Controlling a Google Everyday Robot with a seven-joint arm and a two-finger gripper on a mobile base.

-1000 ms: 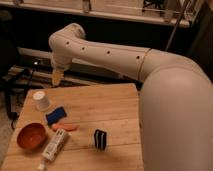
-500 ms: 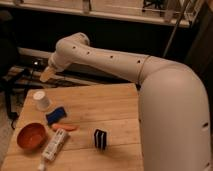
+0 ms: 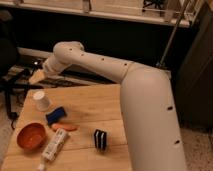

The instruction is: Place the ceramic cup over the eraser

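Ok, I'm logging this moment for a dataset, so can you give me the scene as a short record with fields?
surface: wooden table
gripper: in the air past the table's far edge, left in the picture, apart from every object
ceramic cup: white, standing on the table below the gripper, covering nothing
blue block: just in front of the cup
orange bowl: near the front left corner
white tube: lying beside the bowl
black striped block: alone, close to the arm
task state: cup not yet picked up
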